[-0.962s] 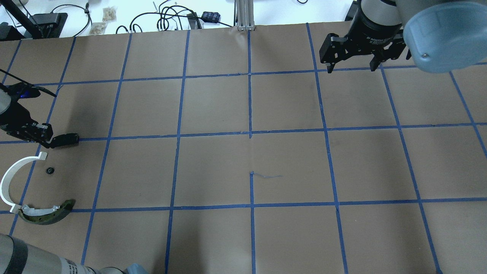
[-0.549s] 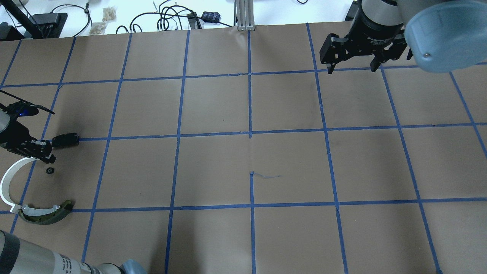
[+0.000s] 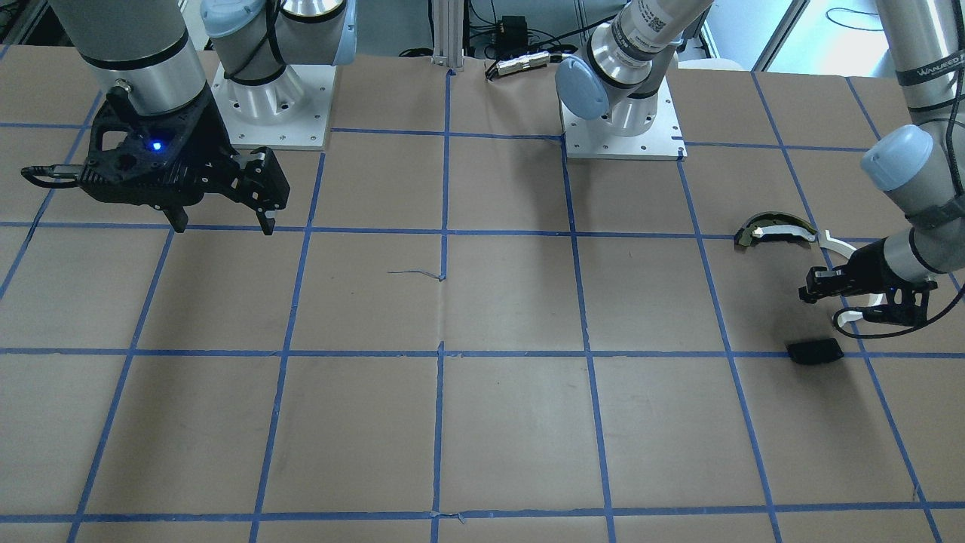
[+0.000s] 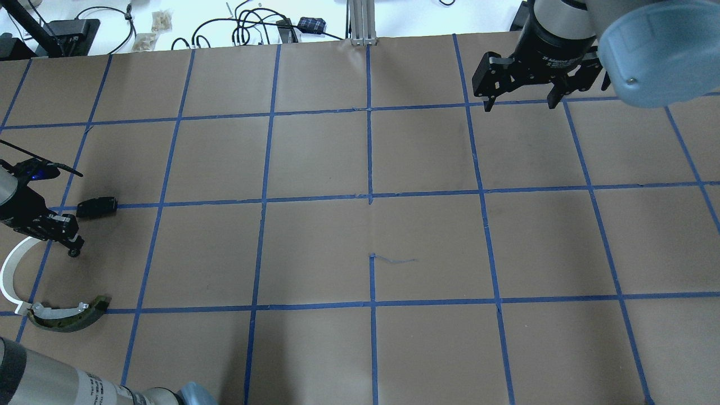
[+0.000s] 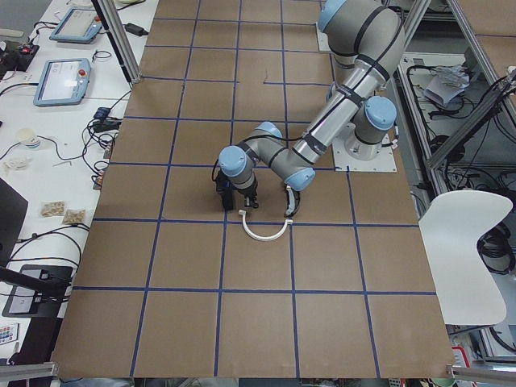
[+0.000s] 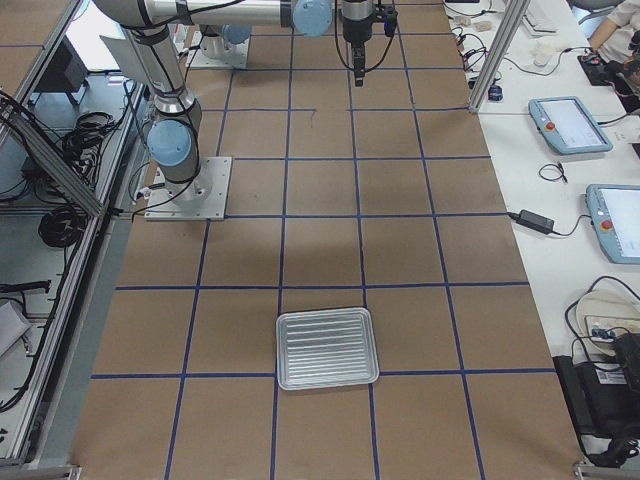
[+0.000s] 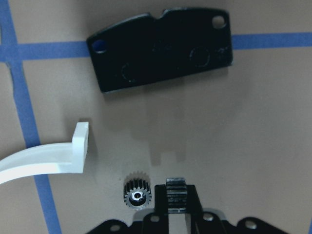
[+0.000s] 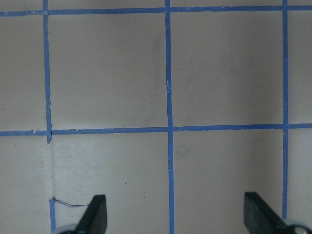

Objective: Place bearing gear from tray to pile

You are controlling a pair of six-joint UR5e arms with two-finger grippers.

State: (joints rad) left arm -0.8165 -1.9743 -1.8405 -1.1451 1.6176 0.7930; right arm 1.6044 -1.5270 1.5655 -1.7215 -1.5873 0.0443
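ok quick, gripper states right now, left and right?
Left gripper: nearly shut, holding a small toothed part; the bearing gear lies loose just beside it.
Right gripper: open, empty.

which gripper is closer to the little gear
Left. The left gripper sits right beside the gear; the right gripper hangs far across the table.

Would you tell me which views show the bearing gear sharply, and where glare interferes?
Left wrist view: bearing gear in sharp focus, teeth distinct, soft shadow above it. Overhead view: gear lost against the dark left gripper; white bench beyond blown out.
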